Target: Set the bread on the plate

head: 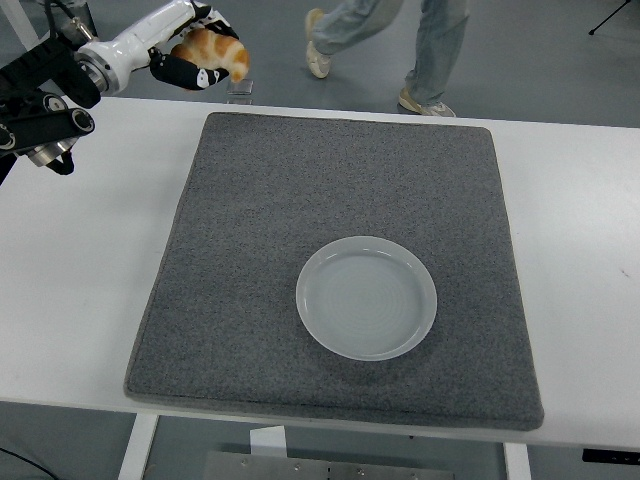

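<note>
Fingers [190, 72] of left hand [185, 50] clamped around bread [215, 52], held high, well apart from plate [366, 297].

the grey mat [330, 200] seems bare around the plate [366, 297].

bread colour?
Golden orange with pale patches; the bread shows in the head view, held by the left hand.

No readable text, labels, brands or numbers anywhere: plate [366, 297], grey mat [340, 200], table [70, 270], bread [212, 50] all unmarked.
</note>
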Robot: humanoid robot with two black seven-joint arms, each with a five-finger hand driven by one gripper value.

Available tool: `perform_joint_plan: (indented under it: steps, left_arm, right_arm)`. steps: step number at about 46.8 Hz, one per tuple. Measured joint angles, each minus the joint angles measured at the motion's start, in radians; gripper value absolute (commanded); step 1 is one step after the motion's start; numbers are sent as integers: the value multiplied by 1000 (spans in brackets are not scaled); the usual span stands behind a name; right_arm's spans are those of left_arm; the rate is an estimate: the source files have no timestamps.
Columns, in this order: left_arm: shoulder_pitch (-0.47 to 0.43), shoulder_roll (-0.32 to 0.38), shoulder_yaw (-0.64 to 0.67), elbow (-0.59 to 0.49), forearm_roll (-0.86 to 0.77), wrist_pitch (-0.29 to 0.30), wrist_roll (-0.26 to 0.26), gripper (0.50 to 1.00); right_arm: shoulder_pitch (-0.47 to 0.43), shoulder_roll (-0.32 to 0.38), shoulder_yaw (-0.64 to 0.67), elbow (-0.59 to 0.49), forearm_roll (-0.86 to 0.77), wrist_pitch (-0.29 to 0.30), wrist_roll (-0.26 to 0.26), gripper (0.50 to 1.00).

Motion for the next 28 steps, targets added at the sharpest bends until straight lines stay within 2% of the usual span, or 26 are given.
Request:
perform_joint_plan:
  steps: [7,19,28]
  left_arm:
    - [-83,-28,6,-25,1,-17,3,500]
    - [-139,-204,12,-63,1,-16,14,500]
    - [-170,-290,14,-148,2,2,14,500]
  right_arm:
    - [0,0,-1,-1,0,0,0,952]
    - [0,0,-1,0,1,0,0,952]
    - [-2,0,-2,-1,1,0,0,952]
